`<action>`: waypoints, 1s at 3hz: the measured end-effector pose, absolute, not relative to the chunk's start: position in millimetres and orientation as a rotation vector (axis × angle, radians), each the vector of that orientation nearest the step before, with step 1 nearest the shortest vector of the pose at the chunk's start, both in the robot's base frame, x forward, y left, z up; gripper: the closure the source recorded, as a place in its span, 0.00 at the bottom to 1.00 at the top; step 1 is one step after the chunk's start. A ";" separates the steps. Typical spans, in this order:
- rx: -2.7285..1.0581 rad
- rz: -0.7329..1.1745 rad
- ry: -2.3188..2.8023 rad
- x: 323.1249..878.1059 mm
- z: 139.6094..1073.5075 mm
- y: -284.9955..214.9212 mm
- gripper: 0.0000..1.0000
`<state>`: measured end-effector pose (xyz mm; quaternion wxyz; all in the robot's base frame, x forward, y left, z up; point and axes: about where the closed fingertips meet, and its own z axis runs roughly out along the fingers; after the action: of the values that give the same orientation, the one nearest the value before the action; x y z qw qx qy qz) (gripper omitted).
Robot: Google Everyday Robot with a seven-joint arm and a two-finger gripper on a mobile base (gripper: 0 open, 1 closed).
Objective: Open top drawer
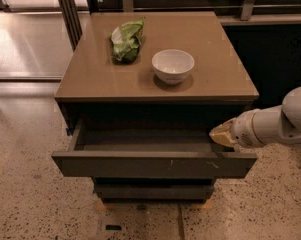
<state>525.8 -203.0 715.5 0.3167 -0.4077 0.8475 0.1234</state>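
The top drawer (155, 164) is the widest dark grey-brown handleless front, with small pale scratches right of centre. It stands pulled out from the cabinet, and its shallow interior (140, 140) shows nothing inside. My gripper (221, 135), pale tan at the tip of a white arm coming in from the right, sits at the drawer's right end, just behind the front panel and over the interior's right corner.
The brown cabinet top (210, 79) bears a white bowl (173, 65) and a green crumpled bag (126, 39). A narrower drawer front (154, 191) sits below the top drawer. Speckled floor lies around; dark metal posts (70, 11) stand back left.
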 end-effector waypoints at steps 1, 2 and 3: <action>-1.023 0.226 2.226 549.7 714.1 -210.4 1.00; -1.029 0.244 2.237 548.3 710.1 -213.8 1.00; -1.059 0.306 2.260 539.9 701.6 -209.7 1.00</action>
<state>539.9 -209.7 701.6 0.3084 -0.4007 0.8549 0.1159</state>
